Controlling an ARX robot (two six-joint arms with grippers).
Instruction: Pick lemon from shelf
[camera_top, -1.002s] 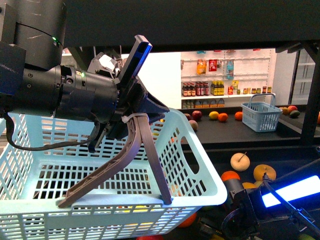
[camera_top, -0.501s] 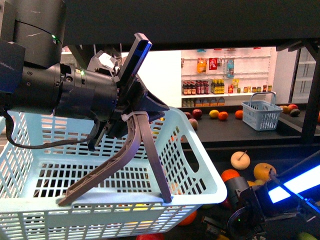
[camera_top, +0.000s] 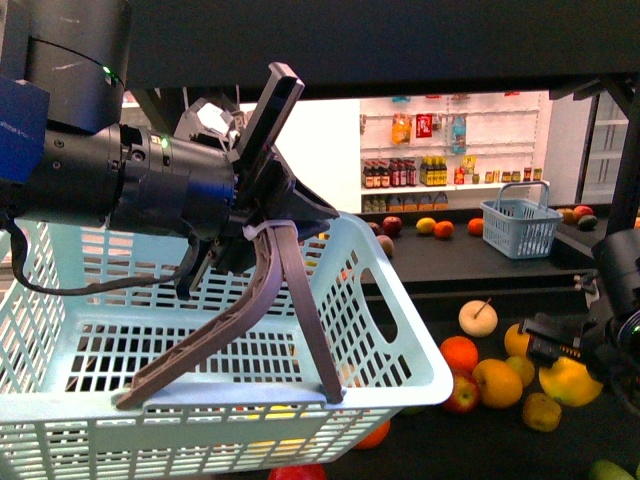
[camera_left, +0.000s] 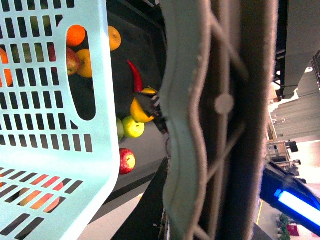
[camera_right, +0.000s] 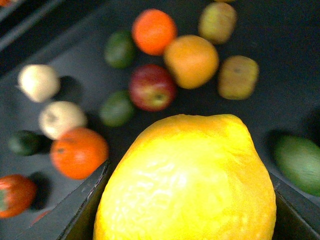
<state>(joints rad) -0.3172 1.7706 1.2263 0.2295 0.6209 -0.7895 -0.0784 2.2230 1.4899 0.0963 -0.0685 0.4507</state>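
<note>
The lemon (camera_right: 185, 180) is large and bright yellow and fills the right wrist view, held between the dark fingers (camera_right: 75, 210) of my right gripper (camera_right: 185, 200). In the front view the lemon (camera_top: 572, 382) hangs at the far right, just above the fruit on the black shelf's lower tier (camera_top: 520, 450), with my right gripper (camera_top: 556, 358) shut on it. My left gripper (camera_top: 262, 245) is shut on the grey-brown handle (camera_top: 230, 320) of a pale blue basket (camera_top: 400, 350), which hangs at the left in front of the shelf.
Loose fruit lies on the lower tier: an orange (camera_top: 459, 353), a red apple (camera_top: 461, 393), a pale round fruit (camera_top: 478, 318) and others. A small blue basket (camera_top: 521, 226) stands on the upper tier. White wall shelves of bottles (camera_top: 420, 175) are far behind. A black post (camera_top: 628, 170) stands at the right.
My right arm has risen from low among the fruit to the right edge, and the lemon now shows in its gripper. The basket and left arm have barely moved.
</note>
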